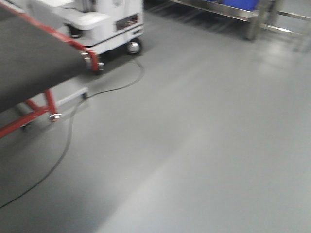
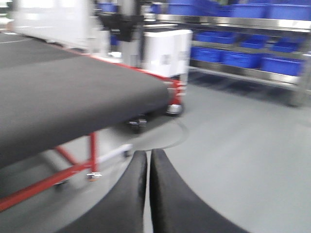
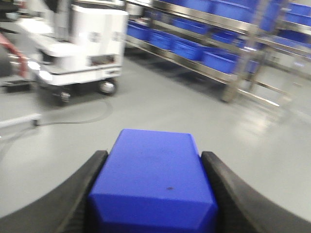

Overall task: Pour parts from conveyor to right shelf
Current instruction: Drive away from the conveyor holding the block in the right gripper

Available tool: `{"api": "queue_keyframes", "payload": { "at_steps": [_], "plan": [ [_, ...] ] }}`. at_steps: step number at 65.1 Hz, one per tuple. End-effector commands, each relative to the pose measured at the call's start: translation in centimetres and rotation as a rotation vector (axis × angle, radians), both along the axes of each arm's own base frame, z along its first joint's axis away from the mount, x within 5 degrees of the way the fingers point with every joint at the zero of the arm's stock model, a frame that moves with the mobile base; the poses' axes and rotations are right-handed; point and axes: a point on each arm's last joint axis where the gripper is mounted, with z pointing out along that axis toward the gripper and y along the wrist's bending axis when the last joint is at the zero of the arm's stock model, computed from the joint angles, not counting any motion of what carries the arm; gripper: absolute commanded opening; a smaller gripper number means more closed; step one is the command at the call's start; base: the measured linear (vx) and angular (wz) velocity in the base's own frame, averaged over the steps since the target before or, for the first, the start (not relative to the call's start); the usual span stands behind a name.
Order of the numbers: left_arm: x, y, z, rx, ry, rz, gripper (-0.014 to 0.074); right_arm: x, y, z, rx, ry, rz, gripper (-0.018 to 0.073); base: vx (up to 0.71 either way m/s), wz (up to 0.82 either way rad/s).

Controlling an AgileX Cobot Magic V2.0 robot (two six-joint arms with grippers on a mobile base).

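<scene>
In the right wrist view a bright-blue block, the part (image 3: 153,179), sits clamped between the two black fingers of my right gripper (image 3: 154,162), held above the grey floor. The right shelf (image 3: 228,48), steel-railed with blue tubs, runs across the back of that view and also shows in the left wrist view (image 2: 243,48). My left gripper (image 2: 148,158) is shut with nothing between its fingers, hanging over the floor beside the conveyor (image 2: 63,97). The dark belt of the conveyor (image 1: 29,63), on its red frame, fills the upper left of the front view.
A white wheeled machine (image 3: 80,43) stands by the conveyor's end, also seen as the machine (image 1: 104,24). A black cable (image 1: 68,141) trails over the glossy grey floor. The shelf's leg (image 1: 255,24) is at the top right.
</scene>
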Motion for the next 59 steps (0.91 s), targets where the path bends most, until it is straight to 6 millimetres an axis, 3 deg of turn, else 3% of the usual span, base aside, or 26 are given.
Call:
{"api": "queue_keyframes", "payload": {
  "at_steps": [1,35,59],
  "plan": [
    [0.1,0.01,1.29,-0.012,-0.082,0.002,-0.0006,0.19,-0.11,1.39,-0.004,-0.083,-0.015,-0.0004,-0.34,-0.87],
    [0.1,-0.01,1.29,-0.012,-0.082,-0.002,-0.0006,0.19,-0.11,1.39,-0.004,-0.083,-0.015,-0.0004,-0.27,-0.94],
    [0.1,-0.01,1.29,-0.012,-0.082,-0.002,-0.0006,0.19,-0.11,1.39,-0.004,-0.083,-0.015,-0.0004,-0.11,-0.47]
  ]
}}
